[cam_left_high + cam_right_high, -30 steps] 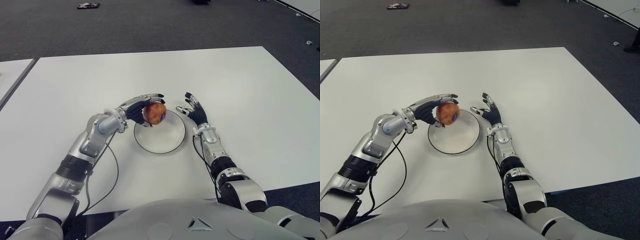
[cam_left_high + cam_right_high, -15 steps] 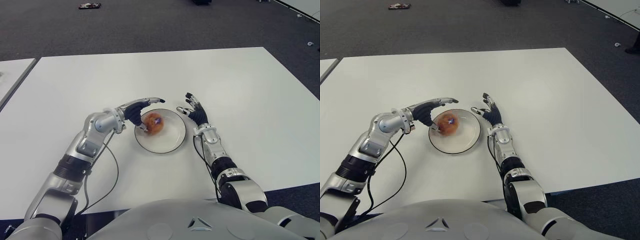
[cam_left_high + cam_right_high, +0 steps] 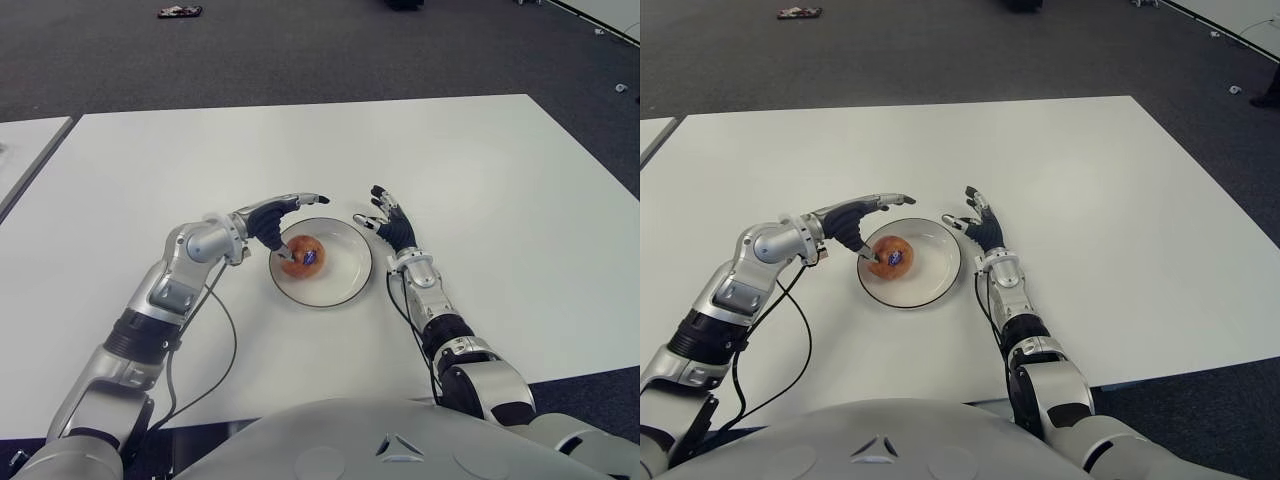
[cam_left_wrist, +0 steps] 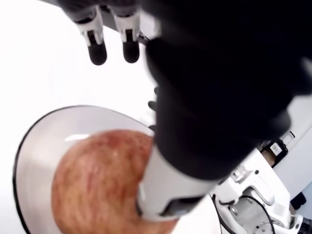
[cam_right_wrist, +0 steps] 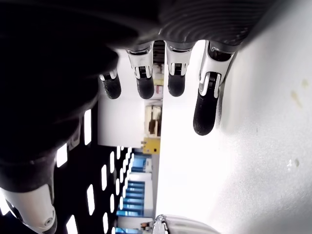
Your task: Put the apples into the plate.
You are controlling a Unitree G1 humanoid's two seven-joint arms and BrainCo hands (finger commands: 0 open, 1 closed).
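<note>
A red-orange apple point(image 3: 302, 255) with a small blue sticker lies in the left part of the white plate point(image 3: 340, 280) at the middle of the table. My left hand point(image 3: 291, 223) hovers at the plate's left rim. Its long fingers stretch out flat above the apple and hold nothing. In the left wrist view its thumb point(image 4: 165, 195) hangs down against the apple point(image 4: 92, 180). My right hand point(image 3: 388, 214) shows just right of the plate, fingers spread and empty. I see no other apple.
The white table point(image 3: 490, 180) reaches wide on every side of the plate. A second table's edge point(image 3: 25, 150) shows at the far left. Dark carpet lies beyond, with a small flat object point(image 3: 176, 12) on it.
My left hand carried the apple down from above the plate's left rim and let go of it. The apple now lies in the plate. The right hand has not moved.
</note>
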